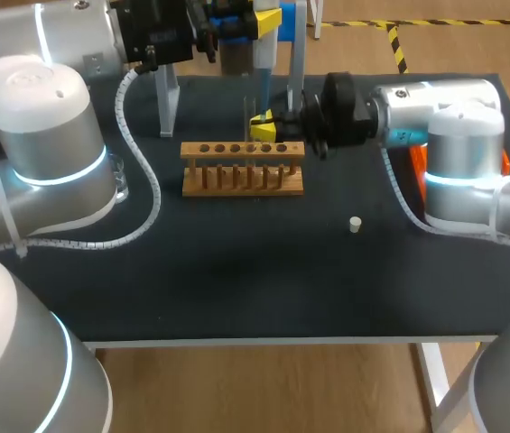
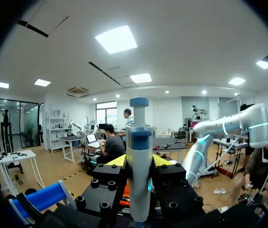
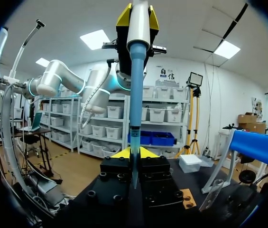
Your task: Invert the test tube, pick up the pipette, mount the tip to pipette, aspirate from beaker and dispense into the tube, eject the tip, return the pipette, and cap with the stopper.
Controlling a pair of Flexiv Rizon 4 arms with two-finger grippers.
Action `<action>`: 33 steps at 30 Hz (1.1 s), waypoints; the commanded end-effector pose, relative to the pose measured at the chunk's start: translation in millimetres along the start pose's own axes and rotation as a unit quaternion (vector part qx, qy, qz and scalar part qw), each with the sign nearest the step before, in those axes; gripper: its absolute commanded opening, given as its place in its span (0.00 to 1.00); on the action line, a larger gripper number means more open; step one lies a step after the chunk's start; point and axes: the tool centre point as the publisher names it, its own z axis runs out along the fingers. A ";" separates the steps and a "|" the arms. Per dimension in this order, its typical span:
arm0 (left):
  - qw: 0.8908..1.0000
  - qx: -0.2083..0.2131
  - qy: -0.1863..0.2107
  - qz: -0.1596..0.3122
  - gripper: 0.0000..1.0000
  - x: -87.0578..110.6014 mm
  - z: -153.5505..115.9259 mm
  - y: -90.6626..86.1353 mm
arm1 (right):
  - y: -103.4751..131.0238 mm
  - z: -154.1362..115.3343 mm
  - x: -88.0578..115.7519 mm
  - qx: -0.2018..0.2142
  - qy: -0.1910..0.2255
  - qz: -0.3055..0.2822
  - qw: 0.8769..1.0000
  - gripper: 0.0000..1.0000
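The pipette (image 1: 268, 36), gripped by our left fingers (image 2: 117, 162) above the rack (image 1: 243, 168), has its lower end in the clear tip (image 3: 134, 164) our right fingers (image 1: 265, 131) pinch, so we should hold it straight and press slowly.

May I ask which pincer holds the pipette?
The left pincer, up high with the pipette between its fingers; the right pincer sits low at the rack.

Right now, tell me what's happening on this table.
The left gripper holds the pipette upright by the wooden rack, its blue end pointing down into what looks like the clear pipette tip, gripped by the right gripper. The white stopper lies loose on the table, so the tube is not yet capped.
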 end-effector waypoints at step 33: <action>1.000 -0.004 0.001 -0.001 0.00 -0.1 -0.8 8.6 | -38.7 -66.3 29.0 0.114 -0.013 -0.003 0.993 1.00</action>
